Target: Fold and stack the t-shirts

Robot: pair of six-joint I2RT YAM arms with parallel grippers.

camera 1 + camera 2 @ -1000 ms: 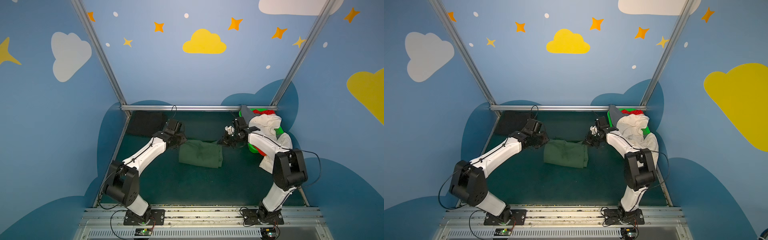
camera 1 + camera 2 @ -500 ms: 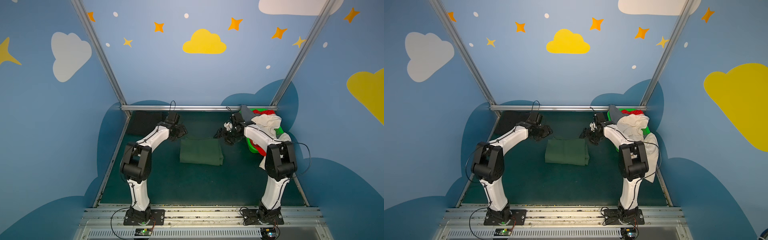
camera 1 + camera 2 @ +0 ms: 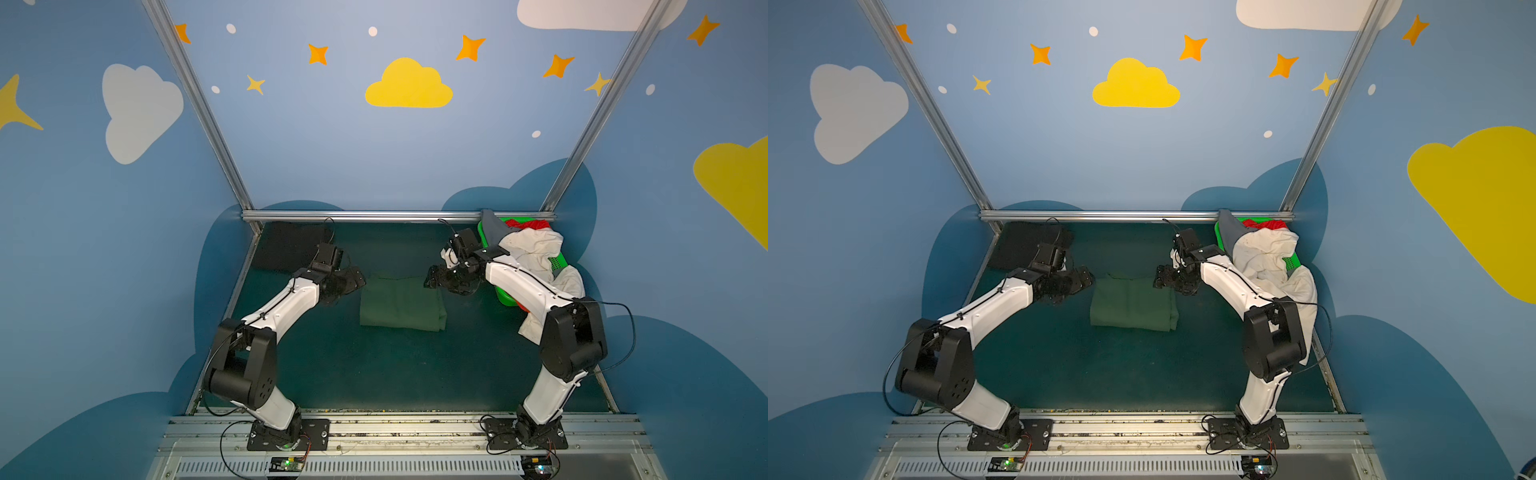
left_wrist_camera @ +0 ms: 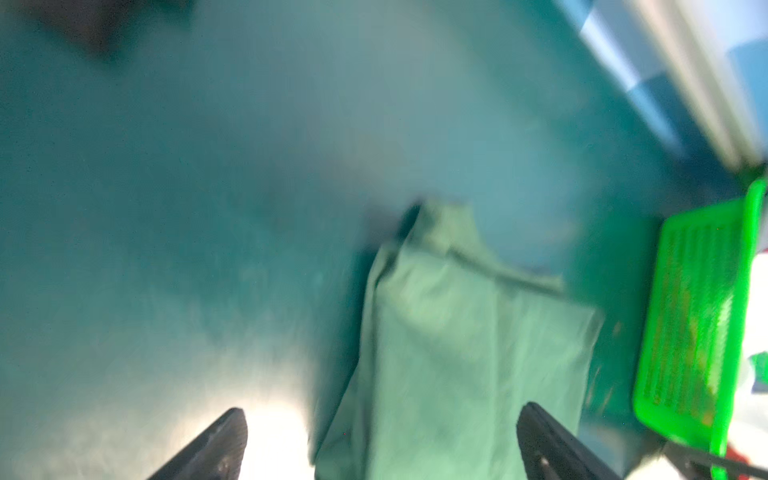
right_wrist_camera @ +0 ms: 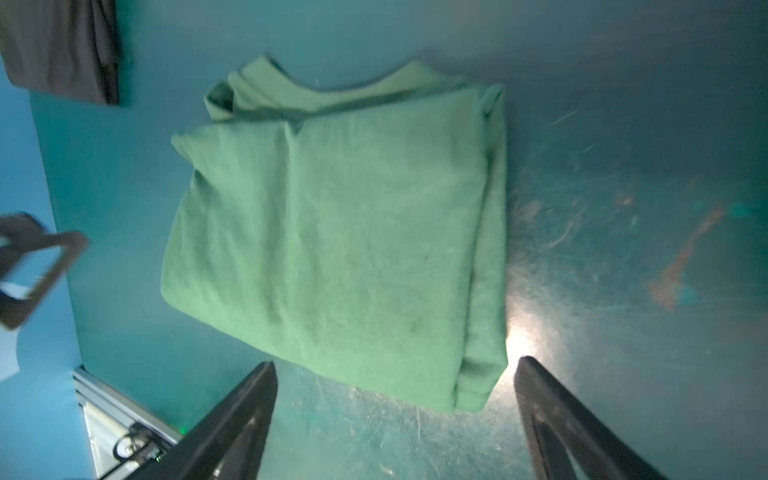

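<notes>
Two grippers, both spread wide with nothing between the fingers. We log the dark green t-shirt (image 3: 401,305) lying folded near the middle of the table (image 3: 374,365). The left gripper (image 3: 354,279) sits at the shirt's 10 o'clock corner and the right gripper (image 3: 433,279) at its 2 o'clock corner; we cannot tell whether either touches the cloth. The black t-shirt (image 3: 286,247) lies at the table's 11 o'clock. The cream-white t-shirt (image 3: 536,249) drapes over the green basket (image 3: 503,297) at 2 o'clock.

Blue walls (image 3: 332,145) with yellow clouds (image 3: 408,85) and orange stars (image 3: 318,54) enclose a dark teal floor (image 3: 374,365).
</notes>
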